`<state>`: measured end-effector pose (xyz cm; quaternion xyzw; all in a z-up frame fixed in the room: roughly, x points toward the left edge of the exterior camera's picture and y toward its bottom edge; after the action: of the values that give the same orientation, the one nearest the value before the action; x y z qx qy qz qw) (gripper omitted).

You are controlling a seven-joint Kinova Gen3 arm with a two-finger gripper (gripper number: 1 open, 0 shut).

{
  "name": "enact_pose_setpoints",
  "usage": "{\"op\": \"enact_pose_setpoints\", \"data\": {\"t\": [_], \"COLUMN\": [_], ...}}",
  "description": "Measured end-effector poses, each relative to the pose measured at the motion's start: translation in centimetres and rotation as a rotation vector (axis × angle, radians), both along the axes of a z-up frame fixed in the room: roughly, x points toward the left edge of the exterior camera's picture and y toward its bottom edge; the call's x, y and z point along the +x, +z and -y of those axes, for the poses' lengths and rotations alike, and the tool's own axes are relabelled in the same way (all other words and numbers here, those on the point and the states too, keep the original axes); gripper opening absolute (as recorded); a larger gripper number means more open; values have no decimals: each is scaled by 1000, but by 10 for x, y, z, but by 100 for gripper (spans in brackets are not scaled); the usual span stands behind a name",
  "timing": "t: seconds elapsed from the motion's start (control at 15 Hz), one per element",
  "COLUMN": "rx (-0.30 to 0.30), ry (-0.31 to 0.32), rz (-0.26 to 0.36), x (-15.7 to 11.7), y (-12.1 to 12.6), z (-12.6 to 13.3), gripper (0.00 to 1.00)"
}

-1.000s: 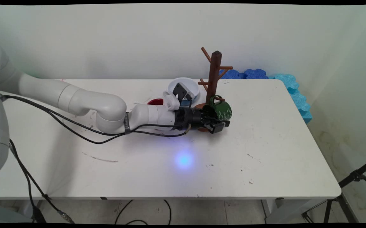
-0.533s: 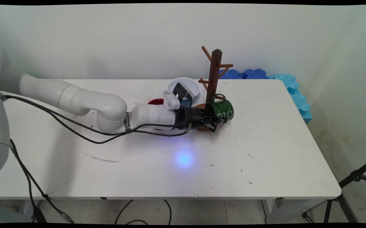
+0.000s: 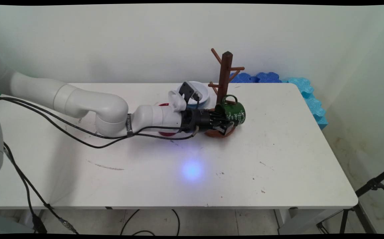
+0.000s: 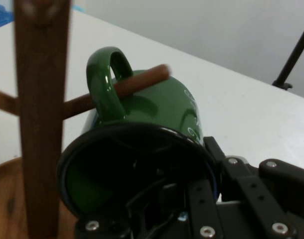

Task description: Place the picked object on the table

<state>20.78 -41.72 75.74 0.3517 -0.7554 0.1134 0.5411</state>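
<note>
My gripper (image 3: 227, 124) is shut on the green mug (image 3: 234, 113), which lies on its side just above the table. In the hand view one finger sits inside the mug (image 4: 167, 104) and the other finger (image 4: 219, 157) presses the outside of the rim. The mug's handle (image 4: 104, 79) points up, and a lower peg (image 4: 142, 82) of the brown wooden mug tree (image 3: 225, 76) passes through it. The tree's post (image 4: 40, 124) stands close on the left of the hand view, and its round base (image 3: 220, 133) lies under the gripper.
A white bowl (image 3: 200, 91) sits behind the wrist, and a red object (image 3: 167, 133) lies partly hidden under the forearm. Blue and cyan foam pieces (image 3: 268, 77) line the back right edge against the wall. A black tripod (image 3: 371, 186) stands off the table's right.
The arm has lifted the mug slightly. The mug's handle now points up around the lower peg, and the gripper stays shut on the mug.
</note>
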Motion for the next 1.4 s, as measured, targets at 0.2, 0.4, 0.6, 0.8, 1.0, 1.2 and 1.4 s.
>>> {"op": "enact_pose_setpoints", "data": {"t": [0.2,0.4,0.6,0.8,1.0,1.2,1.4], "rx": [-1,-2,-2,-1,-1,0,11], "ry": [-12,-23,-36,-47,-58,-76,-99], "rz": [-5,-11,-20,-29,-38,-48,-54], "x": [1,4,4,4,4,4,5], "y": [8,17,26,33,40,50,60], "z": [-7,-14,-22,-30,-37,-46,-56], "gripper": [0,0,0,0,0,0,0]}}
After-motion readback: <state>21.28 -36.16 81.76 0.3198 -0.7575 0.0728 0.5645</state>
